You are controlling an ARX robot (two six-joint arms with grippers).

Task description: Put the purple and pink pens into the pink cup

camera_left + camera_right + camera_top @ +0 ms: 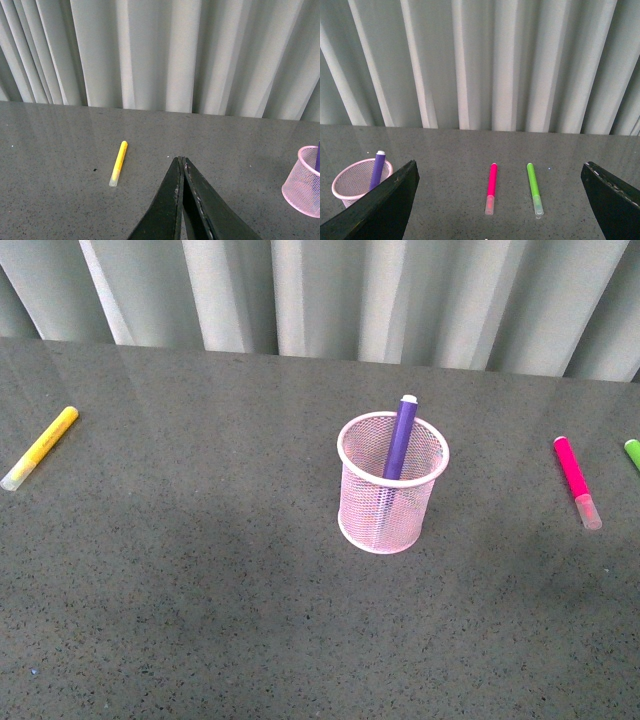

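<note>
I am seeing the pink pen [491, 189] lying lengthwise ahead of my wide-open right fingers [390, 205], near the right edge of the counter [200, 620].

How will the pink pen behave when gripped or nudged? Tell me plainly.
The pink pen looks round and lies flat on the smooth table, so a sideways nudge would probably roll it. It seems rigid and likely light, so it should lift without bending. Its glossy barrel might slip in a loose grip.
</note>
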